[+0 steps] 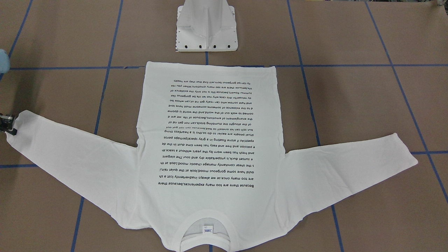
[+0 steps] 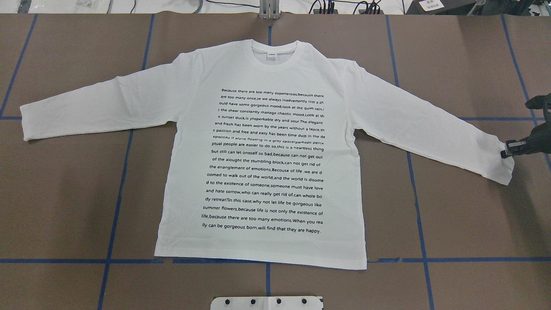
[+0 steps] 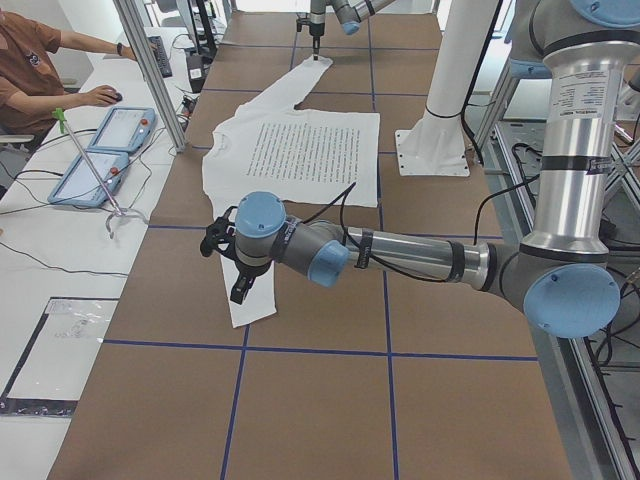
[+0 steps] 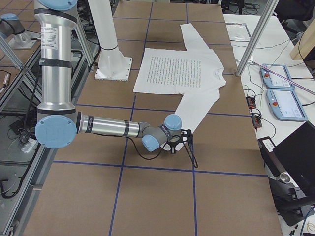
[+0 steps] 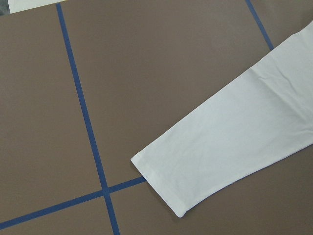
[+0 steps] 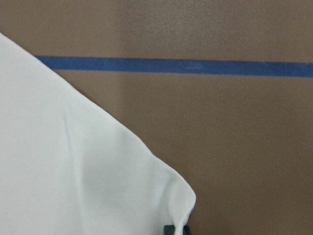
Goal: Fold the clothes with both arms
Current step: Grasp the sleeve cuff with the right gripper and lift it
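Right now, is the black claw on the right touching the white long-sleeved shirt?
Touching. Overhead view shows the right gripper pinching the white shirt at its cuff.

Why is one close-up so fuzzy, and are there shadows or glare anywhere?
Right wrist view: very close, so the shirt cuff and blue tape look soft. Left wrist view: sharper, sleeve edge crisp. Overhead view: soft shadow on the table beside the right gripper. Front-facing view: glossy highlights on the white pedestal, lighting otherwise even.
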You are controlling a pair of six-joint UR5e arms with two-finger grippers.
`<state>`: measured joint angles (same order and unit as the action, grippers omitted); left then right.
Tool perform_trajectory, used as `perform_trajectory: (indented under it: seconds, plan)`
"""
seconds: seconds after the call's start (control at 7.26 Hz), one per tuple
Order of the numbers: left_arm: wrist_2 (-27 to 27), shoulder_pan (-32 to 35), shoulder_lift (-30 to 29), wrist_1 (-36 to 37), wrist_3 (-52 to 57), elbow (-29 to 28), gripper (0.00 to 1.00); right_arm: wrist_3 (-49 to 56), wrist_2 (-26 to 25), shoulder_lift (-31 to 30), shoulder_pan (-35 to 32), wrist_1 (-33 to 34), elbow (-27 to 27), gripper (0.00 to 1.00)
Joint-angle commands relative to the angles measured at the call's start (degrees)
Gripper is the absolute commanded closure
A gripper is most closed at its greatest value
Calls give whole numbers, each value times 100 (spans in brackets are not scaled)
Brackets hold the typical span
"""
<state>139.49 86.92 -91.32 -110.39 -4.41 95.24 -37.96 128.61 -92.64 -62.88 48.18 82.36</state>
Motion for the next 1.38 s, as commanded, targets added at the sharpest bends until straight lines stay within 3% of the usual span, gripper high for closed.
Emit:
perform_trajectory:
  seconds: [0.0, 0.28, 0.69, 0.83, 1.24]
  plan:
    - [0, 0, 0, 0, -16, -14, 0, -44, 373, -60, -128, 7, 585, 100]
    - [0, 9, 17, 0, -25, -23, 0, -97, 857, 140, -216, 7, 990, 100]
    - [8, 44, 26, -35, -7, 30, 0, -1418, 1095, 1822, 98, 622, 1002, 100]
    - [0, 53, 87, -340, -25, 4, 0, -1816, 1018, 2464, 405, 649, 914, 100]
    - [0, 140, 141, -457, -199, -5, 0, -2681, 194, 4626, 977, 1640, 616, 100]
